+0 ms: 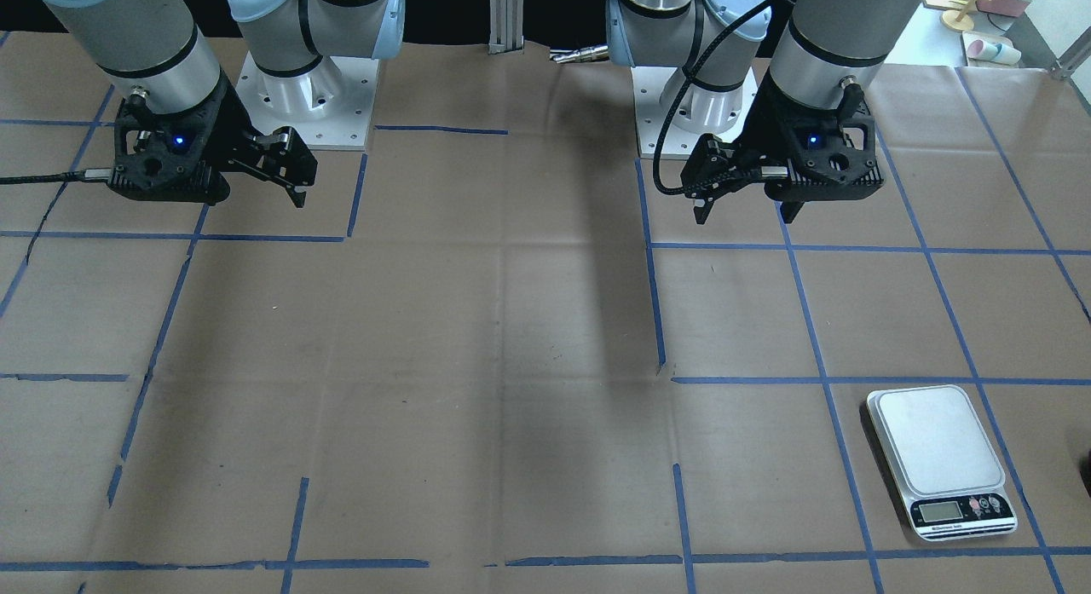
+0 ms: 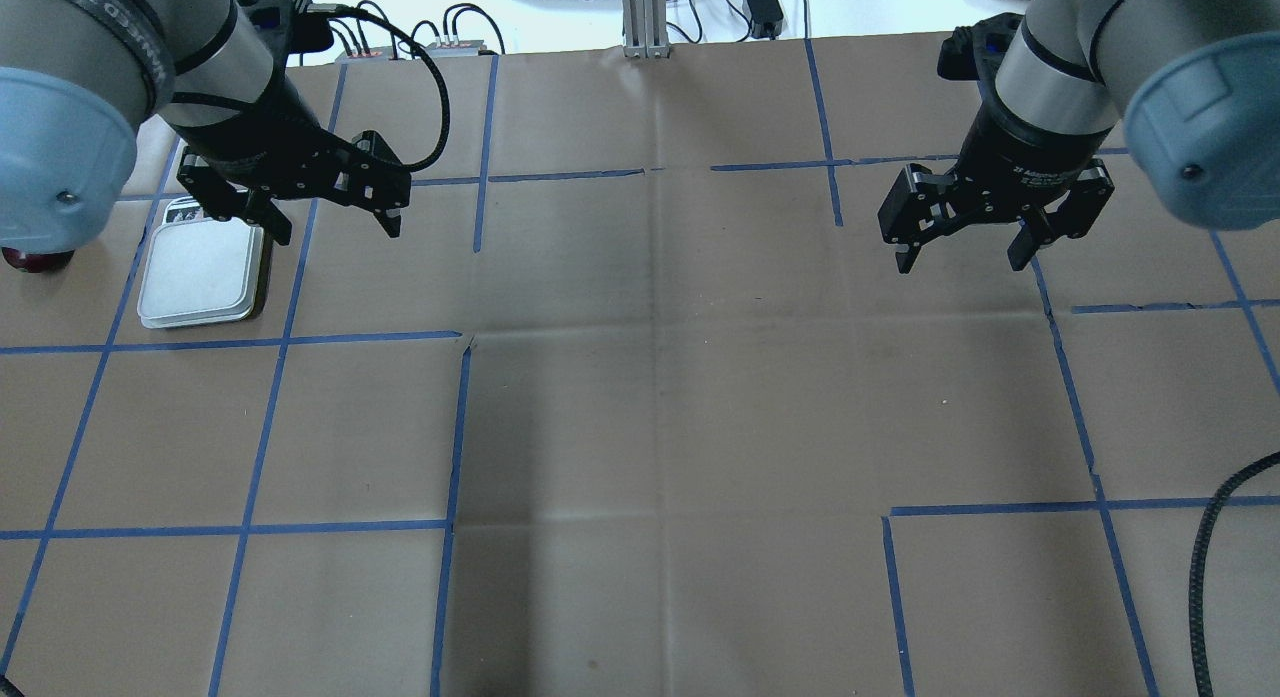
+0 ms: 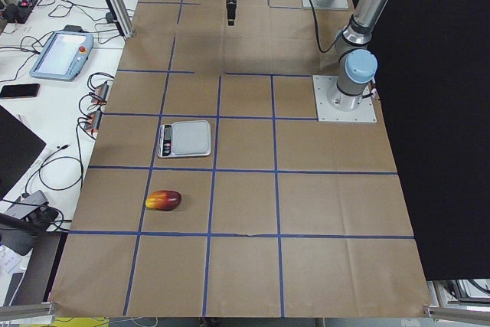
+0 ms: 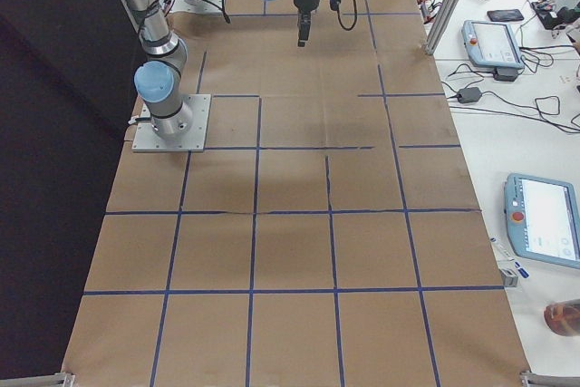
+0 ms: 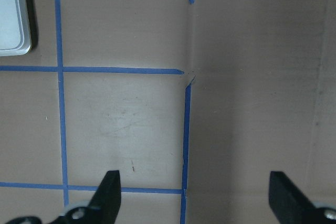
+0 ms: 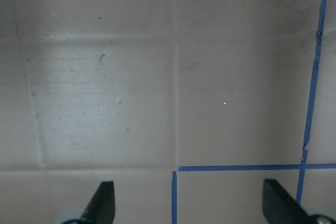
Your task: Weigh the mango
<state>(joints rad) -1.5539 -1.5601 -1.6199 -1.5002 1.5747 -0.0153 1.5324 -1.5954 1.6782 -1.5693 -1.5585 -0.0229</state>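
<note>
The mango (image 3: 163, 201), red fading to yellow, lies on the brown paper near the table's left end, a little beyond the scale (image 3: 184, 138). In the overhead view only a dark red sliver of the mango (image 2: 22, 260) shows under my left arm's elbow. The silver scale (image 2: 205, 277) has a bare platform and also shows in the front view (image 1: 938, 458) and at the left wrist view's corner (image 5: 10, 14). My left gripper (image 2: 335, 227) hangs open and empty above the table just right of the scale. My right gripper (image 2: 960, 260) hangs open and empty on the far side.
Brown paper with a blue tape grid (image 2: 460, 427) covers the table. A black cable (image 2: 1225, 537) loops in at the right edge. Teach pendants (image 3: 65, 44) and cables lie on the white bench beyond the table. Both arm bases (image 1: 307, 108) stand at the robot's edge.
</note>
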